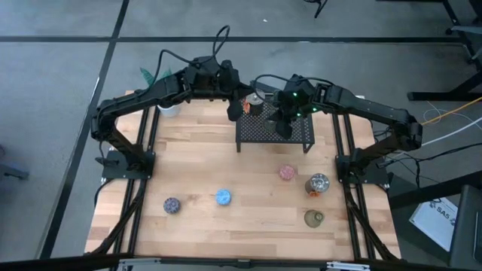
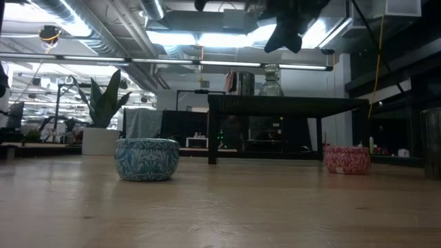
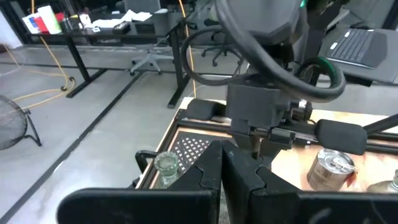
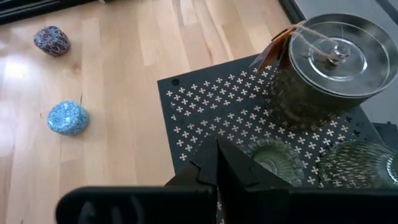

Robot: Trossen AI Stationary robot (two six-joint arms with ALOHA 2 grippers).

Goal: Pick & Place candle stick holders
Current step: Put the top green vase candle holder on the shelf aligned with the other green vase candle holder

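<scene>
A black mesh rack (image 1: 275, 129) stands at the table's far middle. On it are a silvery lidded holder with an orange accent (image 4: 329, 62) and two clear glass holders (image 4: 277, 158) (image 4: 360, 162). On the table lie a purple-speckled holder (image 1: 172, 205), a blue one (image 1: 223, 197), a pink one (image 1: 287, 172), a second silvery one (image 1: 318, 183) and an olive-green one (image 1: 314, 218). My left gripper (image 1: 235, 111) is shut and empty above the rack's far left corner. My right gripper (image 1: 284, 128) is shut and empty above the rack's middle, well clear of it in the low view (image 2: 284, 38).
A white pot with a green plant (image 2: 103, 117) stands at the table's far left corner. The table's near half holds only the scattered holders, with free wood (image 1: 248, 226) between them. The two arms are close together over the rack.
</scene>
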